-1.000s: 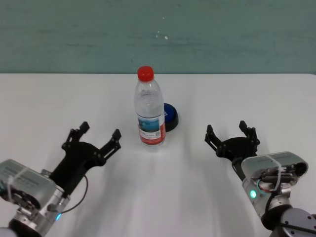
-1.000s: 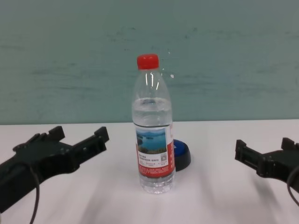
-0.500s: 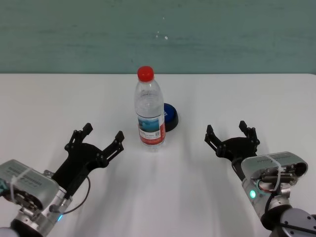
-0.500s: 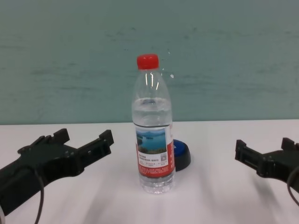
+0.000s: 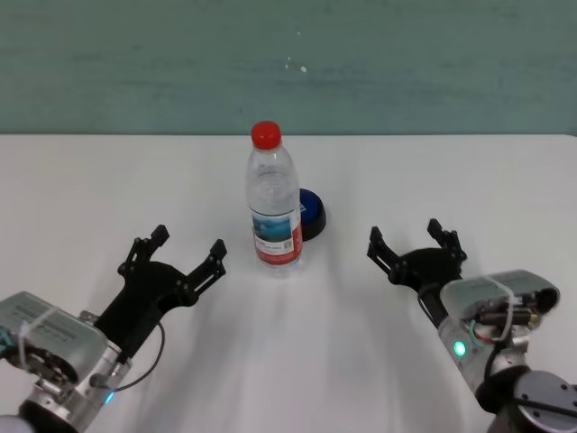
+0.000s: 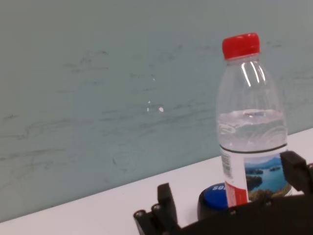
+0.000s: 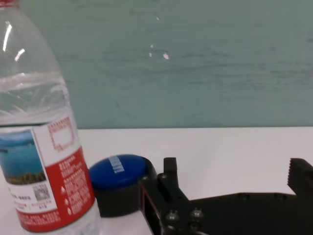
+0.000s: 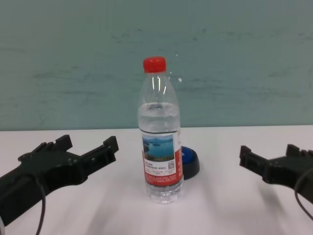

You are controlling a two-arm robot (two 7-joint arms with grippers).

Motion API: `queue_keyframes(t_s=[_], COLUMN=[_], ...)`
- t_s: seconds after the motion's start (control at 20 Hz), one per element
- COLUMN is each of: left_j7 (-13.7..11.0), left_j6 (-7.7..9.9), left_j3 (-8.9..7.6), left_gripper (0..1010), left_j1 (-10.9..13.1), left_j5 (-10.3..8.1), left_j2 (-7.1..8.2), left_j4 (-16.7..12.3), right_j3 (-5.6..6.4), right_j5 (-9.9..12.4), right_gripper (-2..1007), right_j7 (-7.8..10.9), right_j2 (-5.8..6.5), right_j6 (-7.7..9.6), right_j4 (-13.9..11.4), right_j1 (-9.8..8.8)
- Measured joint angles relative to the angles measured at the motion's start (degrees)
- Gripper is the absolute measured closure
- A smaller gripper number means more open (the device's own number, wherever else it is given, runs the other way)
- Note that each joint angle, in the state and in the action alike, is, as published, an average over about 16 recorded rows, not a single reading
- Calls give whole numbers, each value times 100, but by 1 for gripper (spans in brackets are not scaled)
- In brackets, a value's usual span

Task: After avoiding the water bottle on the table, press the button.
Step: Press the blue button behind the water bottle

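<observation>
The water bottle (image 5: 274,203) stands upright at the middle of the white table (image 5: 90,180), red cap on top. The blue button (image 5: 312,215) on its black base sits just behind and to the right of the bottle, partly hidden by it in the chest view (image 8: 190,163). My left gripper (image 5: 187,239) is open, a little in front and to the left of the bottle (image 8: 160,142), holding nothing. My right gripper (image 5: 410,236) is open, off to the right of the button with a gap between them, also holding nothing. In the right wrist view the button (image 7: 120,171) lies beside the bottle (image 7: 39,147).
A teal wall (image 5: 433,63) runs along the table's far edge. Bare white tabletop stretches to both sides of the bottle and between the two grippers.
The left gripper crept right toward the bottle, then held still. The right gripper has just shifted a little left and forward. Bottle and button have not moved.
</observation>
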Motion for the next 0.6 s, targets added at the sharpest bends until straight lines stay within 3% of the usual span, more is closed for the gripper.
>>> queue_keyframes(t_s=[0.6], left_j7=[0], left_j6=[0], left_j3=[-1], left_gripper=[0], left_j1=[0], left_j5=[0], left_j2=[0], left_j4=[0], right_j3=[221], right_j5=[-28], right_gripper=[1], right_j7=[400], right_j2=[-153], right_j6=[215], right_j4=[341], right_j1=[415])
